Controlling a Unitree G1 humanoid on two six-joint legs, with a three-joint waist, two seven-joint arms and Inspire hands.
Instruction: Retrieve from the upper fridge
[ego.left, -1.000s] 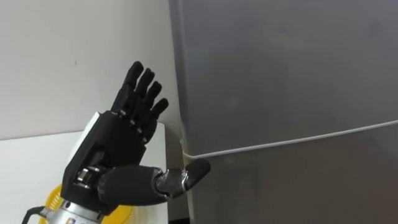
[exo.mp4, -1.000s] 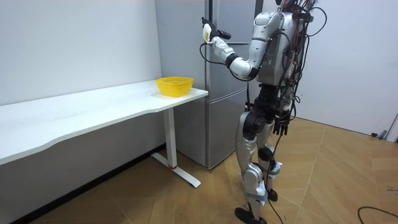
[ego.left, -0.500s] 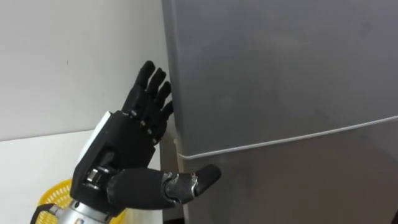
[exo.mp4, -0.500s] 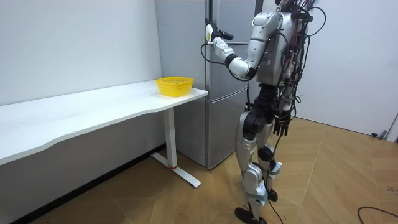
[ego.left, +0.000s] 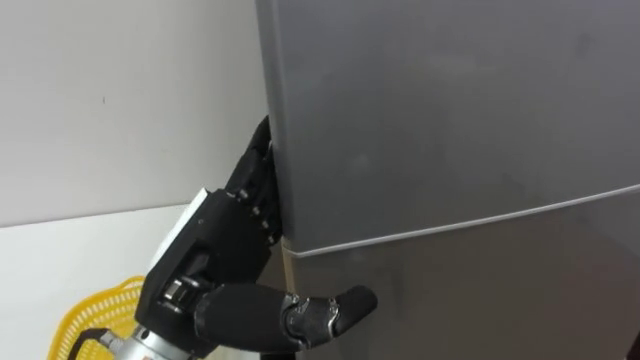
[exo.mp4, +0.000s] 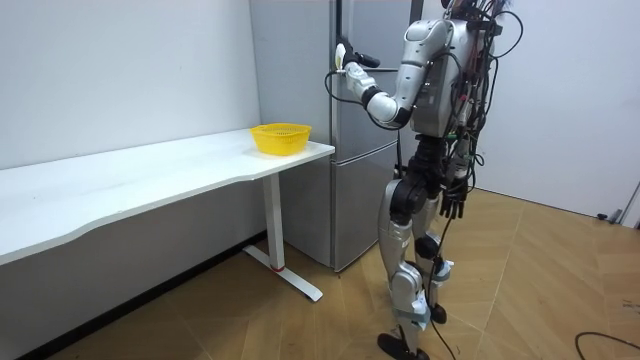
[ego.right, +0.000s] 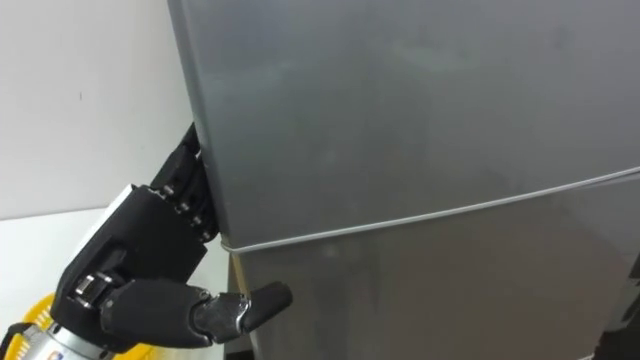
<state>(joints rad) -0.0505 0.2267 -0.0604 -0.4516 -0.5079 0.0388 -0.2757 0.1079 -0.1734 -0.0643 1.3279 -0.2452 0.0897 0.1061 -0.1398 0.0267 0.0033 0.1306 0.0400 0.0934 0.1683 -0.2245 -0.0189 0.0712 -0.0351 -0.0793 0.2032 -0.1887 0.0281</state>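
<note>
Fridge (ego.left: 450, 120) plain grey; left hand (ego.left: 215, 270) black. Basket (ego.left: 88, 312) yellow, lattice-patterned; table (exo.mp4: 150, 165) white; wall (ego.left: 120, 100) off-white.

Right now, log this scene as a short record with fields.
upper fridge door: shut
lower door: shut
left hand: raised at the upper door's left edge, reaching in behind it
right hand: hangs by the robot's side
yellow basket: on the white table, left of both doors
robot: stands facing the doors, at the table's end

Basket (ego.left: 90, 315) on table (ego.left: 60, 250) — fridge (ego.left: 450, 150) to right.
</note>
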